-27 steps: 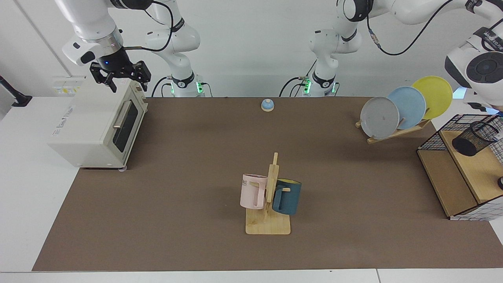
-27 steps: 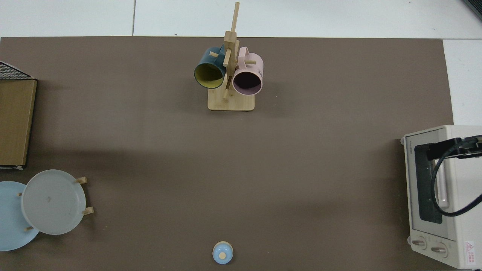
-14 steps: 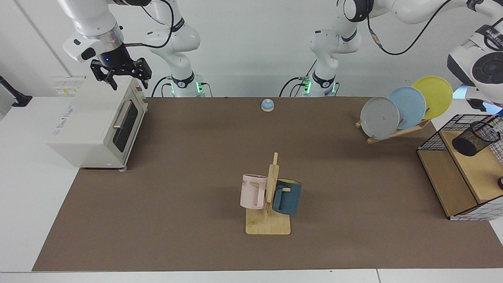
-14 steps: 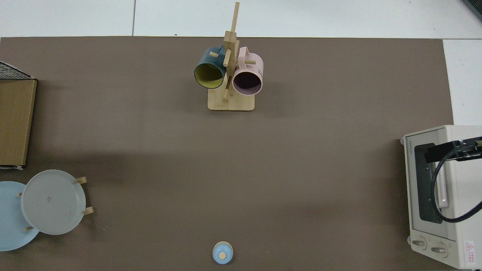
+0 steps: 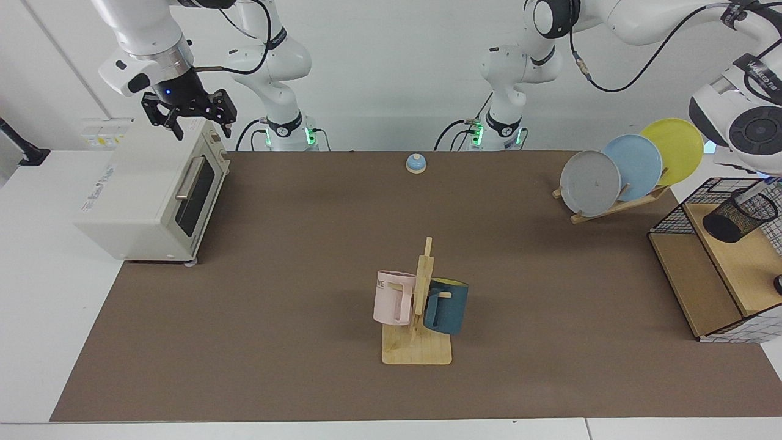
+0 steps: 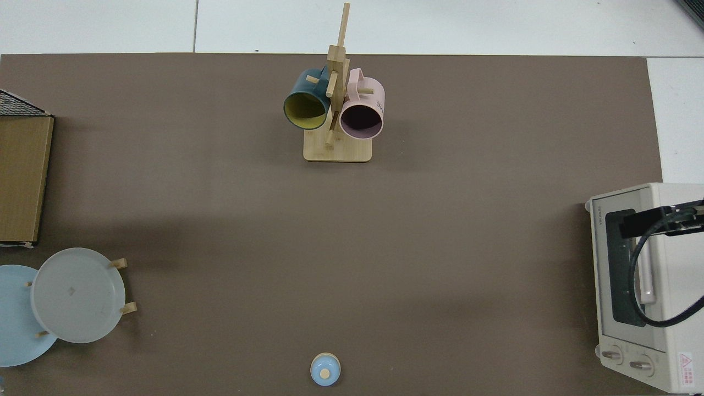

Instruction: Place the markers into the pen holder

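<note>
Lowering slightly since half a second ago, the left arm's wrist is now hanging closer over the pen holder (image 5: pixel 739 214), and the marker (image 5: pixel 756 192) is showing at the holder's rim, its white barrel leaning out of the mouth. The left claw (image 5: pixel 770 178) is sitting just above the marker's upper end, mostly hidden under the wrist at the picture's edge, so I cannot tell whether it is open or closed.

Taking the wooden mug rack (image 5: pixel 421 305) as the landmark, the brown mat (image 5: pixel 293 256) is lying bare and smooth all around it. The pen holder, a black mesh cylinder, is standing far off to the facing view's right of the rack, on a wooden shelf (image 5: pixel 748 263) inside a black wire grid basket (image 5: pixel 672 214) at the counter's edge. Glossy round plates (image 5: pixel 629 165) are leaning in a slatted stand beyond the rack on that same side.

Well away on the rack's other side, the right arm is waiting, its right claw (image 5: pixel 194 124) spread open and holding nothing above the boxy cream toaster oven (image 5: pixel 140 195).
</note>
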Controlling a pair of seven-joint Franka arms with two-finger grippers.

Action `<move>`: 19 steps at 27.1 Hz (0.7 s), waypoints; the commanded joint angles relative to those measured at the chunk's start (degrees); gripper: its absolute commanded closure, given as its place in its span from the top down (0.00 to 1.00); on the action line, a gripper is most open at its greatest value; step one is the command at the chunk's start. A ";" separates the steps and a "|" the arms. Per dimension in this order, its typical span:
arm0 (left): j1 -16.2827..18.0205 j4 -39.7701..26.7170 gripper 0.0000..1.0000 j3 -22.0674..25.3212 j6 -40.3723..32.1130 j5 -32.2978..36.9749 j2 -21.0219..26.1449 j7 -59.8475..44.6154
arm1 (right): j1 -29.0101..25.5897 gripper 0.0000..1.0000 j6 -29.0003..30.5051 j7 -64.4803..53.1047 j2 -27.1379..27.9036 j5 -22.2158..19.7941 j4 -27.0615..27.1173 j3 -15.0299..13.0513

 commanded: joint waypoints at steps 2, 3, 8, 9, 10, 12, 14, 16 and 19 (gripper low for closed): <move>-3.42 0.97 1.00 -0.18 -4.21 2.10 0.50 -1.69 | -0.70 1.00 -0.67 -1.80 -0.66 1.16 -0.38 0.14; -3.78 1.06 1.00 -0.18 -5.26 2.02 0.50 -1.78 | -0.70 1.00 -0.67 -1.80 -0.66 1.16 -0.29 0.23; -6.76 2.29 1.00 -2.72 -12.46 1.05 0.06 -3.97 | -0.70 1.00 -0.67 -1.80 -0.66 1.16 -0.38 0.14; -6.85 2.38 1.00 -3.86 -14.04 0.53 -0.03 -5.46 | -0.70 1.00 -0.67 -1.80 -0.66 1.16 -0.38 0.14; -6.86 2.46 1.00 -5.00 -15.37 -0.35 -0.12 -6.87 | -0.79 1.00 -0.67 -1.80 -0.66 1.16 -0.38 0.14; -6.86 2.90 1.00 -7.02 -17.48 -3.07 -0.12 -9.77 | -0.79 1.00 -0.67 -1.80 -0.66 1.16 -0.29 0.14; -6.86 2.90 1.00 -8.26 -18.71 -6.93 -0.29 -13.45 | -0.79 1.00 -0.67 -1.80 -0.66 1.16 -0.38 0.14; -6.86 2.90 1.00 -8.44 -18.98 -13.15 -0.38 -19.07 | -0.79 1.00 -0.67 -1.88 -0.66 1.16 -0.38 0.15; -6.33 2.73 1.00 -8.35 -18.11 -24.76 -0.64 -31.54 | -0.70 1.00 -0.67 -1.80 -0.66 1.16 -0.38 0.14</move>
